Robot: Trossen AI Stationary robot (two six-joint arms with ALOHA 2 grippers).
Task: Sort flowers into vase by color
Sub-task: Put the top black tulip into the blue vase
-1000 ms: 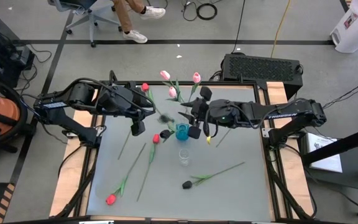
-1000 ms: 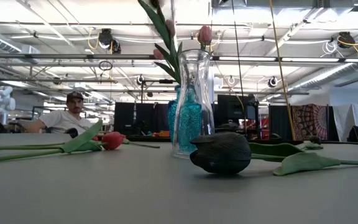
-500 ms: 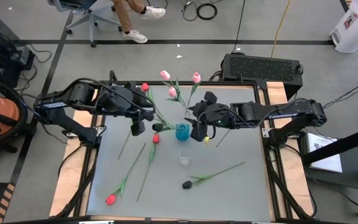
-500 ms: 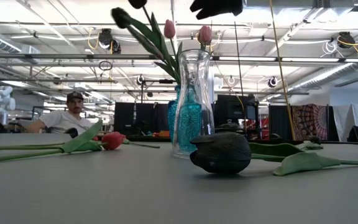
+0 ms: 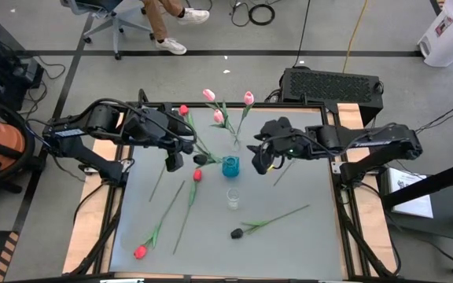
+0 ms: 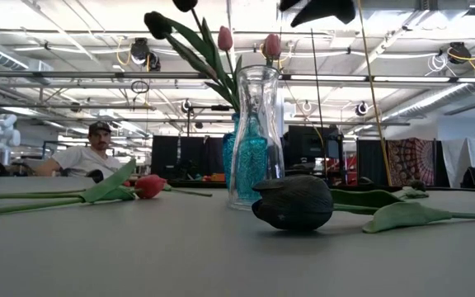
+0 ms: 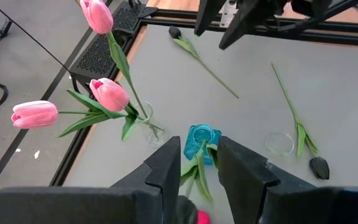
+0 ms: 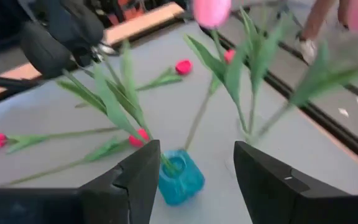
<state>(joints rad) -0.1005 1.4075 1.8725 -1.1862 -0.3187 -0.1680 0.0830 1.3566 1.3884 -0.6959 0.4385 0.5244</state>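
A blue vase (image 5: 230, 166) stands mid-table with green stems in it; two end in black flower heads. Behind it, pink tulips (image 5: 219, 116) rise from a clear vase (image 7: 149, 121). A small clear glass (image 5: 233, 196) stands in front. My right gripper (image 5: 258, 153) hangs open and empty just right of the blue vase (image 8: 180, 177). My left gripper (image 5: 175, 161) is left of that vase, its fingers apart with nothing seen between them. Two black tulips (image 5: 237, 233) and four red tulips (image 5: 197, 175) (image 5: 140, 251) lie on the table.
A black tulip's stem (image 5: 281, 169) lies under the right arm, a red one's beside the left gripper. In the low view a person (image 6: 93, 153) sits beyond the table. The table's raised frame (image 5: 336, 126) edges the grey mat.
My right gripper has let go of the black-headed flower, which now stands in the blue vase, and has drawn back to the right and opened. The left arm has not moved.
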